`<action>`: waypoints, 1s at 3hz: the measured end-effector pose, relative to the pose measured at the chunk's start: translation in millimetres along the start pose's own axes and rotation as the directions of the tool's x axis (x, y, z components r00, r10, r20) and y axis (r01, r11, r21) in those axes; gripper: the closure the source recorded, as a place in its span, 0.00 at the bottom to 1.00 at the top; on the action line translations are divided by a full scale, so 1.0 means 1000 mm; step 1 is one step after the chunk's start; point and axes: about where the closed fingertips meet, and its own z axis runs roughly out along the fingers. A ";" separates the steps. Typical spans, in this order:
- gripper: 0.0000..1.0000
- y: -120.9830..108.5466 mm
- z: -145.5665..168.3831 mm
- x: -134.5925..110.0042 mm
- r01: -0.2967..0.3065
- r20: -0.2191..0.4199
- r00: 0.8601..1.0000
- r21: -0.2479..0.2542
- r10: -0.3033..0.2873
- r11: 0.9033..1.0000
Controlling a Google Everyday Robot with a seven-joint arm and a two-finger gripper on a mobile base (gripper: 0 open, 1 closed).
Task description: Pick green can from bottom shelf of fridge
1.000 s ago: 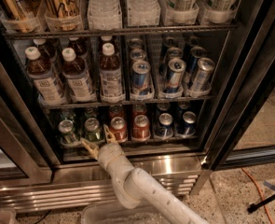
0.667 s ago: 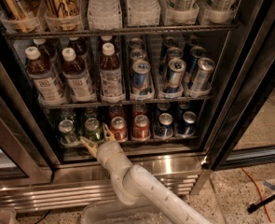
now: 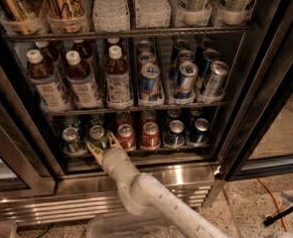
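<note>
My gripper (image 3: 102, 144) sits at the front of the bottom shelf (image 3: 161, 149) in the fridge (image 3: 185, 175), fingers spread either side of the green can (image 3: 97, 134) — nothing clamped yet. Closing off-centre could tip it, or knock the red cans (image 3: 126, 136) just beside it. Front row, counted — two green, two red, two blue cans (image 3: 176, 132).

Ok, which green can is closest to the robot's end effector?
The green can second from the left on the bottom shelf, beside the red cans. The open end effector sits at its front; the other green can stands further left.
</note>
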 end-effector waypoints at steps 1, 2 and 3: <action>0.73 0.000 0.000 0.000 0.000 0.000 1.000 0.000 0.000 1.000; 0.96 0.000 0.000 0.000 0.000 0.000 1.000 0.000 0.000 1.000; 1.00 0.002 -0.004 -0.009 0.017 0.002 1.000 -0.007 -0.017 1.000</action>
